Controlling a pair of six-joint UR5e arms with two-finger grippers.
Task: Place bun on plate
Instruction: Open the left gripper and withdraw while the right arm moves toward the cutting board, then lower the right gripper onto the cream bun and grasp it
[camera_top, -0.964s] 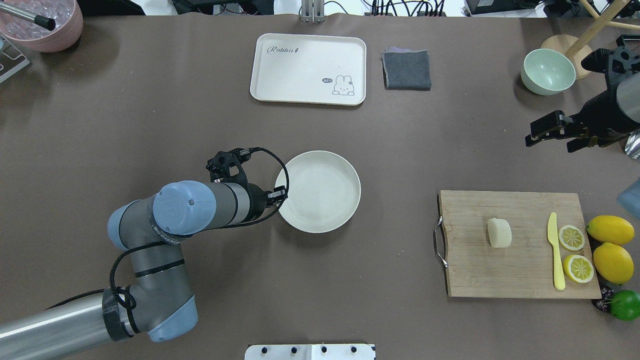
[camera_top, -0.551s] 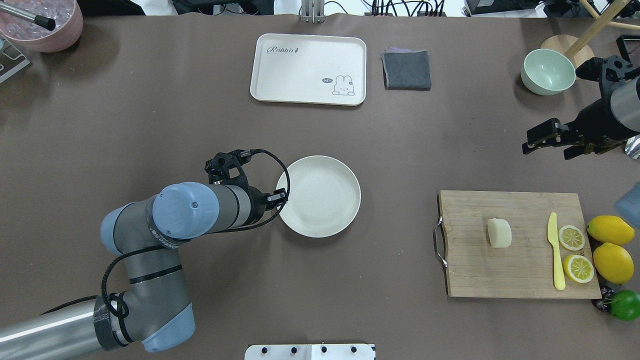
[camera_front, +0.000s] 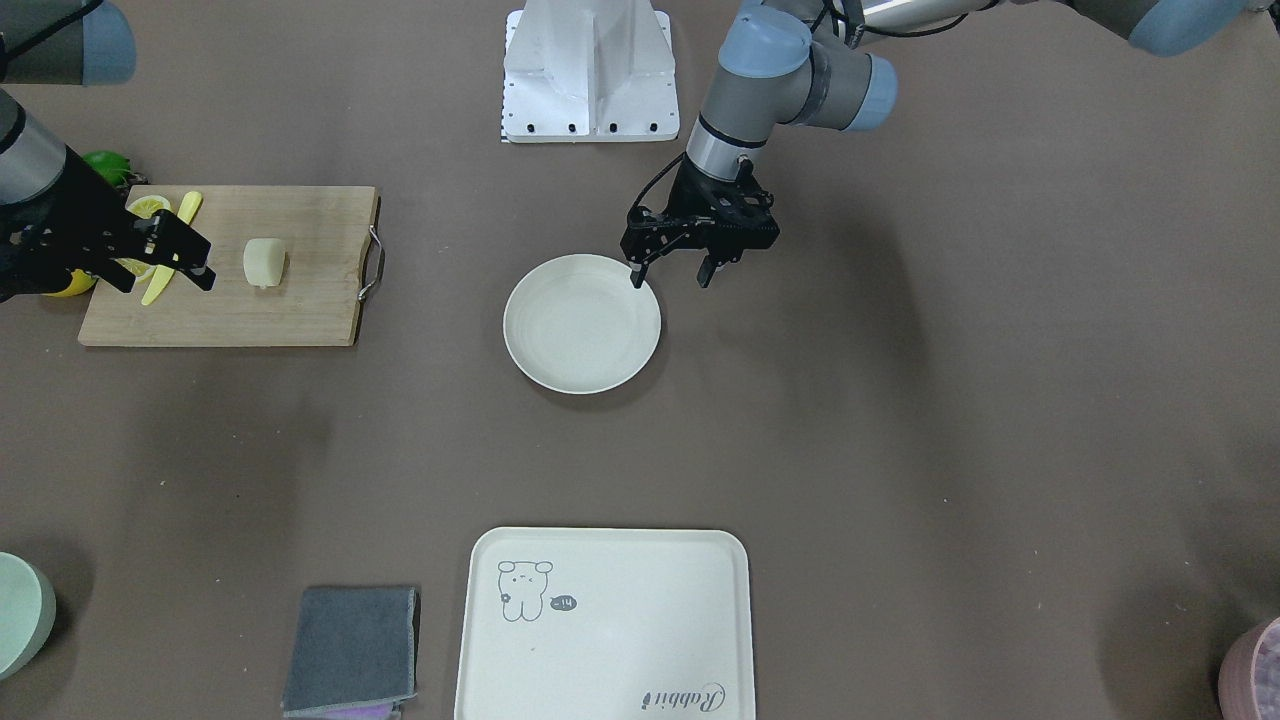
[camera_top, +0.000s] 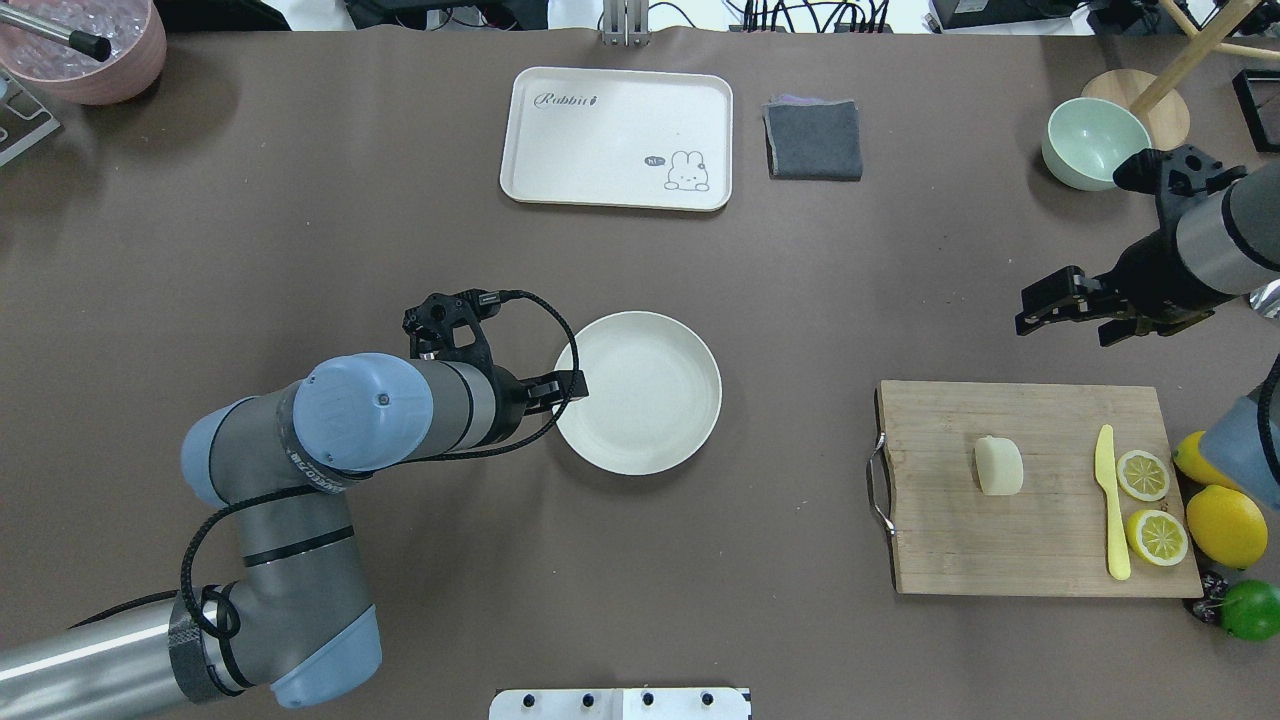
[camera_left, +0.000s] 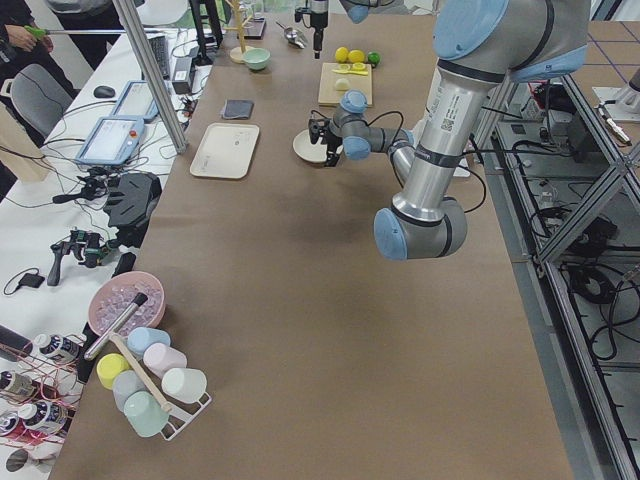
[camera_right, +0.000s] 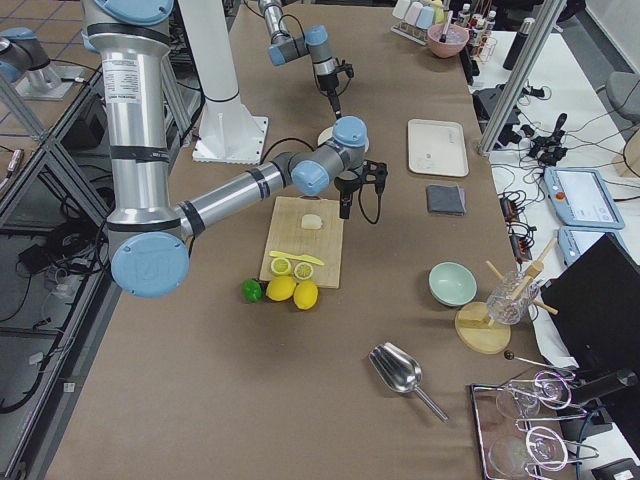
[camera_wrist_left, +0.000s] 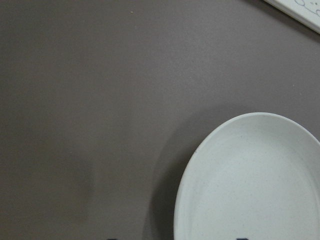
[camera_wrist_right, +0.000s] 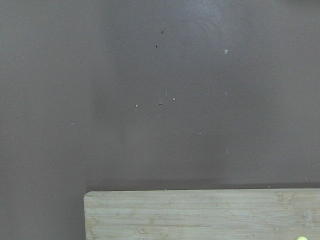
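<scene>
You'll find the bun (camera_top: 999, 466) mid-board (camera_top: 950, 540), bare wood around it. The plate (camera_top: 660, 420) lies well apart. The left gripper (camera_front: 671, 278), fingers spread, straddles the plate's rim. The right gripper (camera_top: 1062, 330), also spread, hovers off the board's far edge.

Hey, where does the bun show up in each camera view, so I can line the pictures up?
Front-facing: upper left, the bun on the cutting board.
Overhead: bun lower right, on the board's left half.
Exterior left: bun tiny, top centre, on the board.
Exterior right: bun centre, on the board.
Left wrist: not in it.
Right wrist: not in it; only the board's edge.
Shared landmark: the cutting board.
</scene>
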